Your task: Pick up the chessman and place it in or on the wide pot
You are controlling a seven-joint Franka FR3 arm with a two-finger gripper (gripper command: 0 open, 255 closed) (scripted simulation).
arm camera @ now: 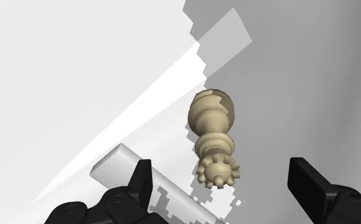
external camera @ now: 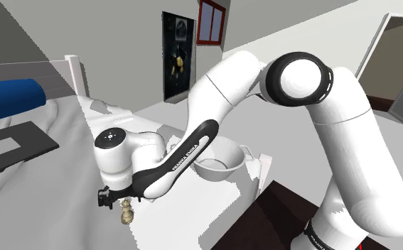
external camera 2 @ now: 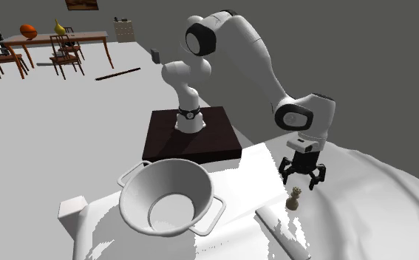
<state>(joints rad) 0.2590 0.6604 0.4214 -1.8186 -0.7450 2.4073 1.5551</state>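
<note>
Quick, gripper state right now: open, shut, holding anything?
Gripper: open, holding nothing; the chessman sits just below its fingers, untouched.

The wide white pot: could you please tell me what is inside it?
Nothing: in the second exterior view the wide white two-handled pot shows bare wall and bottom. The beige chessman stands outside. In the shoulder view the white arm covers part of the pot.

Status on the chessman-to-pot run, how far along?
Done: approach only. The open gripper hovers just above the chessman, which lies between the fingers in the wrist view, untouched. In hand: nothing; the piece sits on the white surface. Left: descend, grasp, lift, carry to the wide pot, which looks empty, and release.
</note>
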